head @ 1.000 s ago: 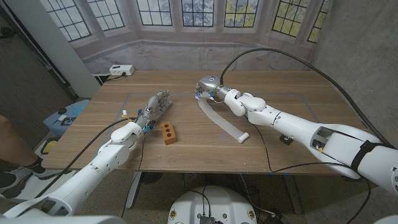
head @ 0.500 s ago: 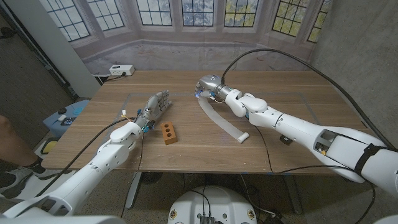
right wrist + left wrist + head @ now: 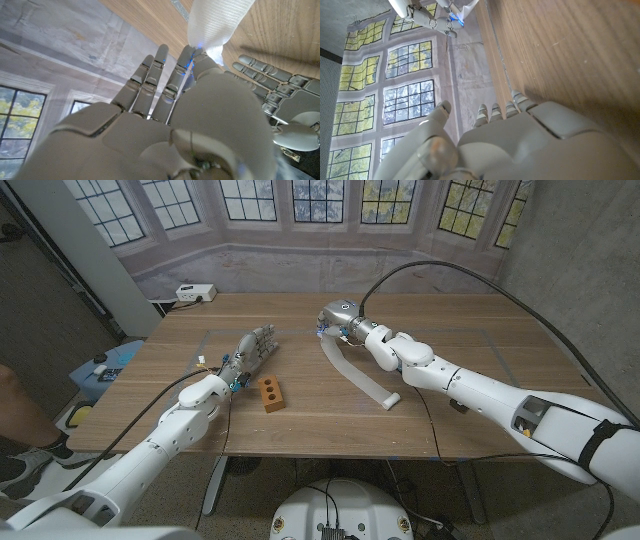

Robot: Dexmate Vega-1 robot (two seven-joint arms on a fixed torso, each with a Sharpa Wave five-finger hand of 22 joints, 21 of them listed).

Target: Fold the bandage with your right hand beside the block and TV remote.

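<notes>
Bandage: the bandage (image 3: 355, 373) lay as a long white strip on the table (image 3: 461, 441), running from near the middle of the far edge toward the near edge, with a small rolled end (image 3: 391, 401) closest to the robot.
Right robot hand: the right robot hand (image 3: 335, 320) was at the far end of the strip; in the right wrist view the white cloth (image 3: 216, 22) came out from between its fingers (image 3: 181, 70), so it gripped the bandage there.
Left robot hand: the left robot hand (image 3: 251, 350) was over the left part of the table, fingers apart and stretched out, holding nothing.
Block: the orange block (image 3: 270, 392) stood just beside the left robot hand, on the side of the near edge, well apart from the bandage.
Handling: I judged the bandage to be very light, soft and limp, with a ribbed weave that is not slippery. It would sag and twist when lifted, so a pinch at the end of the strip seemed the best place to hold it for folding.
Hard to see: I could not find a TV remote on the table. How the thumb closed on the cloth was hidden behind the back of the right robot hand.
</notes>
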